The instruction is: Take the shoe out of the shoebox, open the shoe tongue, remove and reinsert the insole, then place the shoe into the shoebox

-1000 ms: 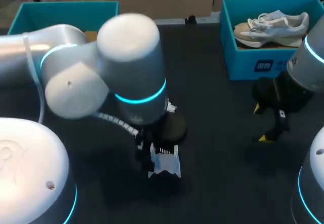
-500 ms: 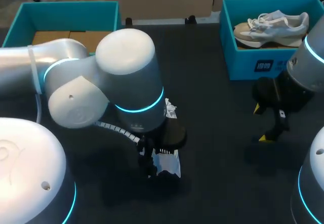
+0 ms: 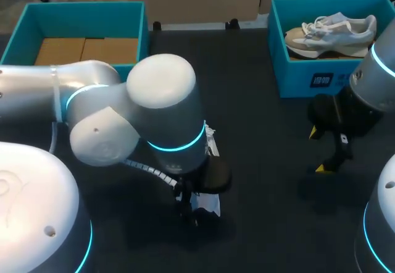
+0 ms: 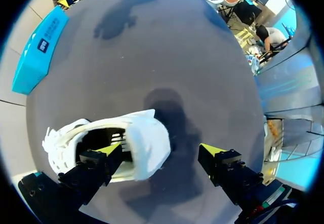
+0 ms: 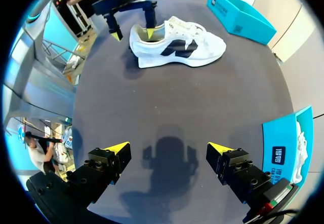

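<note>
From overhead you got little of the white shoe. Your left arm lay across it, leaving only scraps of white at the arm's edges, and the left end effector was hidden there too. The left wrist view told you more: its fingers stood apart, one yellow tip down inside the shoe's heel opening and the other out over the table, clear of the heel, so nothing was clamped. You could not tell whether the insole sat inside. The right wrist view gave you the whole shoe, upright on its sole with a dark mark on its side. The right end effector hung well apart from the shoe, its fingers wide over bare table and holding nothing. The empty shoebox stood beyond the shoe. The second shoebox, farther from the shoe, held a second shoe. The table under the shoe was dark and matte.
</note>
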You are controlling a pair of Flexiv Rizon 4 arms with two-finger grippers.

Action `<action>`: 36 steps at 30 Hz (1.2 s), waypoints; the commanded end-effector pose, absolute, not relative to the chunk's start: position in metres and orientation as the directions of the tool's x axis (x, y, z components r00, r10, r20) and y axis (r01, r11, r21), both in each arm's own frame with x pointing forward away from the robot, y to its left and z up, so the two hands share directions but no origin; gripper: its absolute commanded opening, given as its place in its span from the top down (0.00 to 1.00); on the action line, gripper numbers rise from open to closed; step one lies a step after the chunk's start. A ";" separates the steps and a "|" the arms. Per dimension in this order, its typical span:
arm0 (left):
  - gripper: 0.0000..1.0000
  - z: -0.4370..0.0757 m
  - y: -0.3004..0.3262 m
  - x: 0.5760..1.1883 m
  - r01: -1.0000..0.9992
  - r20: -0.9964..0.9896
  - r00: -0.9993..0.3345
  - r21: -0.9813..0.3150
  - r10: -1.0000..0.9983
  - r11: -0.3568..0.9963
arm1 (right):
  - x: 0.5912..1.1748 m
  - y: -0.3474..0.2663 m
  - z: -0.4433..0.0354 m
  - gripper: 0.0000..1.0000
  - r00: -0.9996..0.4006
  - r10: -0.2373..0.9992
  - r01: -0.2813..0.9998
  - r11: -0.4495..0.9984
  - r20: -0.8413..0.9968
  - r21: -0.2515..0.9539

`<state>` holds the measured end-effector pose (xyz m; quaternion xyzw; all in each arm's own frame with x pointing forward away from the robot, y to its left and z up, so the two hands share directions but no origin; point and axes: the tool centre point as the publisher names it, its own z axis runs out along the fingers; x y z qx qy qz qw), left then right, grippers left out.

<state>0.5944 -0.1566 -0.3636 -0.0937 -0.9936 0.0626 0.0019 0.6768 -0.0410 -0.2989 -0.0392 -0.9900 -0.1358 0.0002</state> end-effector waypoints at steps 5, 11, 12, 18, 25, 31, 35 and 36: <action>0.00 -0.382 -0.167 0.591 0.155 0.002 -0.988 -0.104 0.156 0.982 | 0.676 -0.041 -0.300 0.00 -0.997 0.077 0.076 0.960 0.009 0.270; 0.16 -0.388 -0.168 0.590 0.125 -0.007 -0.992 -0.091 0.124 0.988 | 0.676 -0.041 -0.300 0.00 -0.997 0.077 0.076 0.960 0.009 0.270; 0.21 -0.389 -0.169 0.590 0.122 -0.007 -0.993 -0.091 0.122 0.988 | 0.676 -0.041 -0.300 0.00 -0.997 0.077 0.076 0.960 0.009 0.270; 0.47 -0.393 -0.170 0.589 0.114 -0.011 -0.994 -0.079 0.113 0.990 | 0.676 -0.041 -0.300 0.00 -0.997 0.077 0.076 0.960 0.009 0.270; 1.00 -0.397 -0.166 0.594 0.120 0.023 -0.992 -0.070 0.122 0.990 | 0.676 -0.041 -0.300 0.00 -0.997 0.077 0.076 0.960 0.009 0.270; 1.00 -0.390 -0.161 0.604 0.125 0.051 -0.990 -0.083 0.129 0.989 | 0.676 -0.041 -0.300 0.00 -0.997 0.077 0.076 0.960 0.009 0.270; 1.00 -0.374 -0.157 0.614 0.140 0.060 -0.988 -0.085 0.145 0.986 | 0.676 -0.041 -0.300 0.00 -0.997 0.077 0.076 0.960 0.009 0.270; 1.00 -0.368 -0.155 0.618 0.141 0.060 -0.987 -0.085 0.146 0.986 | 0.676 -0.041 -0.300 0.00 -0.997 0.077 0.076 0.960 0.009 0.270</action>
